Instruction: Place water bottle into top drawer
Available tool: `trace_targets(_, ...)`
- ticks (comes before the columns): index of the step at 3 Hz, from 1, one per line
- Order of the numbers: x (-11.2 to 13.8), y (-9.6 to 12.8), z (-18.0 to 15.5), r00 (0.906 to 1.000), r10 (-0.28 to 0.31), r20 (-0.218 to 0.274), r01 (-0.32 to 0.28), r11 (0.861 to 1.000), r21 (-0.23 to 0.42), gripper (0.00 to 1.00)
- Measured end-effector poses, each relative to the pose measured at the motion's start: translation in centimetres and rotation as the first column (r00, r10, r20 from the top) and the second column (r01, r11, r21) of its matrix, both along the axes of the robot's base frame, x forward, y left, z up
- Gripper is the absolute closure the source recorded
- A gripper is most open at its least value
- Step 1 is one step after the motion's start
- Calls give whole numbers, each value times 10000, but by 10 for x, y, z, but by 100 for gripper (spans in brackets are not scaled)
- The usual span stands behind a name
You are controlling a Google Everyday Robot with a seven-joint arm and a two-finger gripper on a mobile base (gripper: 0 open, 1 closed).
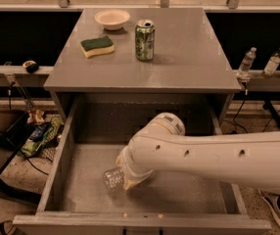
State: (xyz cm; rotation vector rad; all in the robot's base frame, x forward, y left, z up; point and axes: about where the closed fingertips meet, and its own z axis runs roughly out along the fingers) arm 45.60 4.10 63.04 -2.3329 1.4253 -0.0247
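The top drawer [71, 190] stands pulled out in front of the grey cabinet. The clear water bottle [113, 178] lies low inside it, left of centre near the speckled bottom; only its ribbed end shows. My white arm reaches in from the right. My gripper [130, 173] is at the bottle, hidden behind the wrist.
On the cabinet top [189, 58] stand a green can [144, 39], a green-yellow sponge [97, 46] and a white bowl [112, 19]. Two small upright bottles [246, 61] stand on a ledge at the right. Cables and a colourful bag [39, 137] lie on the floor at the left.
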Motion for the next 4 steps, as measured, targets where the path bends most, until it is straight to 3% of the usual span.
trace_targets(1,3,0,1,9998,131,169,-129,9998,-124,82)
trace_targets(2,2,0,1,9998,117,157,-115,9999,-113,50)
trace_targets(4,2,0,1,9998,117,158,-115,9999,-113,4)
